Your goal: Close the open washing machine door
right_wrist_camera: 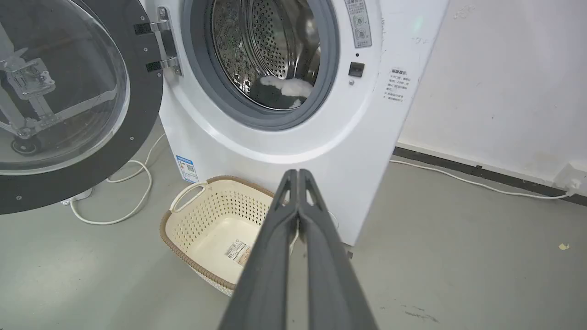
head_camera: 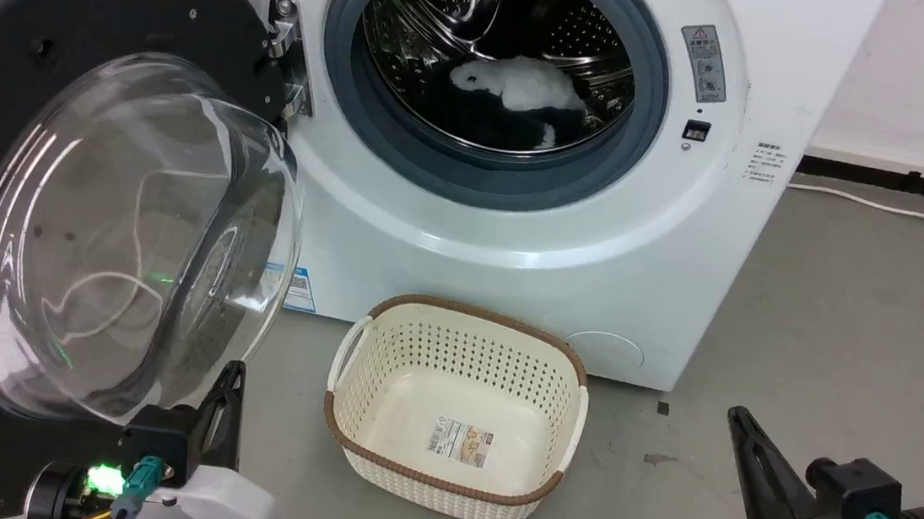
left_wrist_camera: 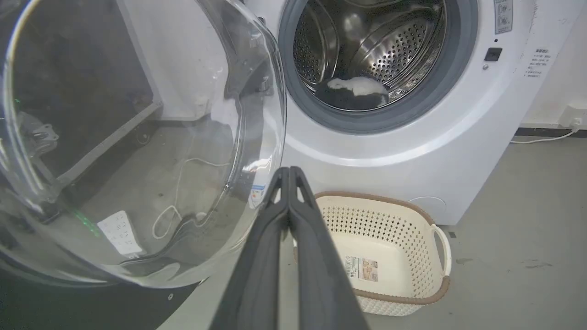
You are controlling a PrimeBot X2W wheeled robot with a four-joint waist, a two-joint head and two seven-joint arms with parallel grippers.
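The washing machine door point(head_camera: 69, 27) hangs wide open at the left, black rim around a bulging clear glass bowl point(head_camera: 133, 236), on a metal hinge point(head_camera: 286, 56). The door point(left_wrist_camera: 137, 137) looms close in the left wrist view, and the door point(right_wrist_camera: 137, 114) stands at the upper left in the right wrist view. The steel drum opening point(head_camera: 493, 67) holds white and dark laundry point(head_camera: 521, 87). My left gripper point(head_camera: 235, 369) is shut with nothing in it, just below the glass bowl. My left gripper point(left_wrist_camera: 290, 170) points at the machine's front. My right gripper point(head_camera: 735, 413) is shut and empty, low at the right; in its own view the gripper point(right_wrist_camera: 298, 173) points at the machine.
A cream perforated basket point(head_camera: 345, 418) with a brown rim stands empty on the grey floor before the machine. A white cable point(right_wrist_camera: 133, 201) lies on the floor under the door. Another cable point(head_camera: 899, 208) runs along the wall at the right.
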